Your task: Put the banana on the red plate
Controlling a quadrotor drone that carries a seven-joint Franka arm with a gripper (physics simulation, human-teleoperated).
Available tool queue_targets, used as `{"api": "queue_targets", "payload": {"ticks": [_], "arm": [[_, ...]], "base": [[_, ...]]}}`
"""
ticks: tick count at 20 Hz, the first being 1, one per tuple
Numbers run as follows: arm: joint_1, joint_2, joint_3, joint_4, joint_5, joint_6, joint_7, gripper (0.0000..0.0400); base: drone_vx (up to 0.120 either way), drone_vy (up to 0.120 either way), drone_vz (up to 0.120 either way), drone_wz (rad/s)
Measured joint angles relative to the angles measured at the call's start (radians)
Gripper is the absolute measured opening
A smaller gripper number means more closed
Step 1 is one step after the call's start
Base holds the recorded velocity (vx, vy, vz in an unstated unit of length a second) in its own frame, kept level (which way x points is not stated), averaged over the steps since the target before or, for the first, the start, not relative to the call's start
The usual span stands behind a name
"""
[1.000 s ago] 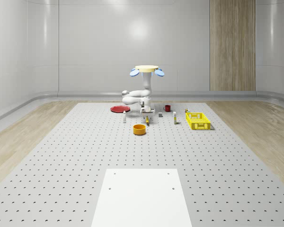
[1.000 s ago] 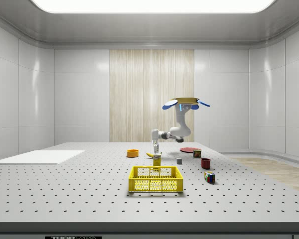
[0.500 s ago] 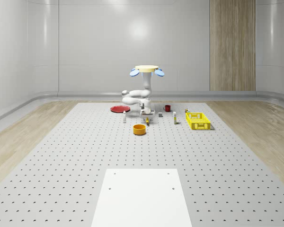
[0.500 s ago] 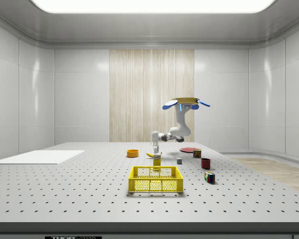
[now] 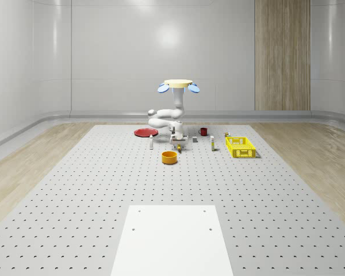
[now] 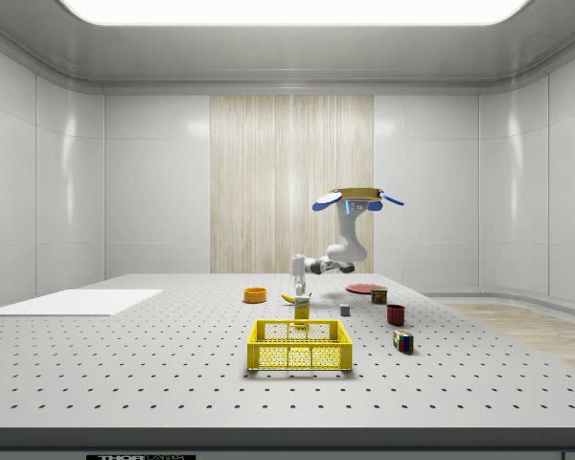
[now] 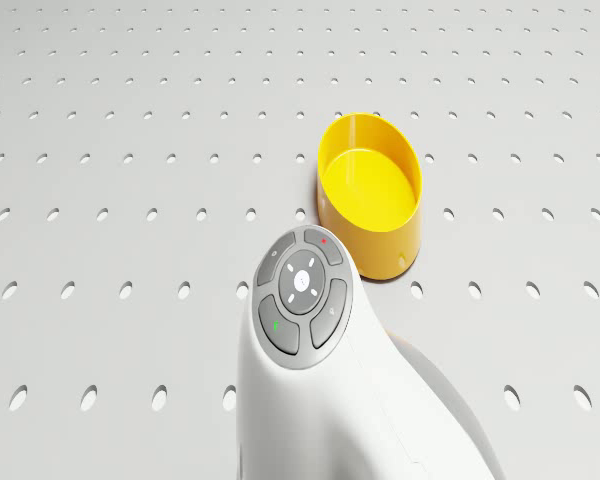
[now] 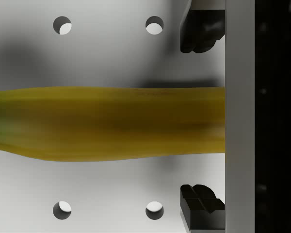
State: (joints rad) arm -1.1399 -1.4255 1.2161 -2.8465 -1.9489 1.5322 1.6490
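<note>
The yellow banana lies flat on the perforated table, and in the wrist view it runs across between my two dark fingertips. My gripper is open just above it, one finger on each side with a gap to the fruit. In the whole-scene view the gripper hangs over the banana, and the red plate lies farther back to the left. The drone hovers above this spot. In the side view the gripper points down at the banana; the red plate is to the right.
An orange bowl stands just in front of the banana and appears beyond the arm's wrist link as bowl. A yellow basket, a red mug, a small bottle and a colour cube stand at the whole-scene view's right.
The arm has shifted its pose slightly and the gripper sits a little closer to the banana. The drone hovers in the same place. The banana has not moved.
</note>
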Motion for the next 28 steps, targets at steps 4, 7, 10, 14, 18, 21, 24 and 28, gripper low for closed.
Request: {"api": "queue_targets", "payload": {"ticks": [4, 7, 10, 14, 18, 21, 24, 28], "arm": [[-0.001, -0.006, -0.013, 0.004, -0.011, 0.011, -0.002, 0.0329], [-0.002, -0.009, -0.017, 0.006, -0.013, 0.016, -0.002, 0.0235], [-0.003, -0.012, -0.018, 0.007, -0.015, 0.019, 0.000, 0.0198], [-0.004, -0.015, -0.019, 0.007, -0.018, 0.020, 0.006, 0.0198], [-0.004, -0.017, -0.006, 0.003, -0.006, 0.016, 0.018, 0.0198], [-0.002, -0.018, 0.027, -0.005, 0.025, 0.005, 0.027, 0.0198], [-0.001, -0.019, 0.071, -0.015, 0.067, -0.010, 0.035, 0.0200], [-0.002, -0.022, 0.115, -0.023, 0.110, -0.021, 0.042, 0.0201]], "base": [[0.000, 0.000, 0.000, 0.000], [0.000, 0.000, 0.000, 0.000], [0.000, 0.000, 0.000, 0.000], [0.000, 0.000, 0.000, 0.000], [0.000, 0.000, 0.000, 0.000], [0.000, 0.000, 0.000, 0.000], [0.000, 0.000, 0.027, 0.000], [0.000, 0.000, 0.120, 0.000]]}}
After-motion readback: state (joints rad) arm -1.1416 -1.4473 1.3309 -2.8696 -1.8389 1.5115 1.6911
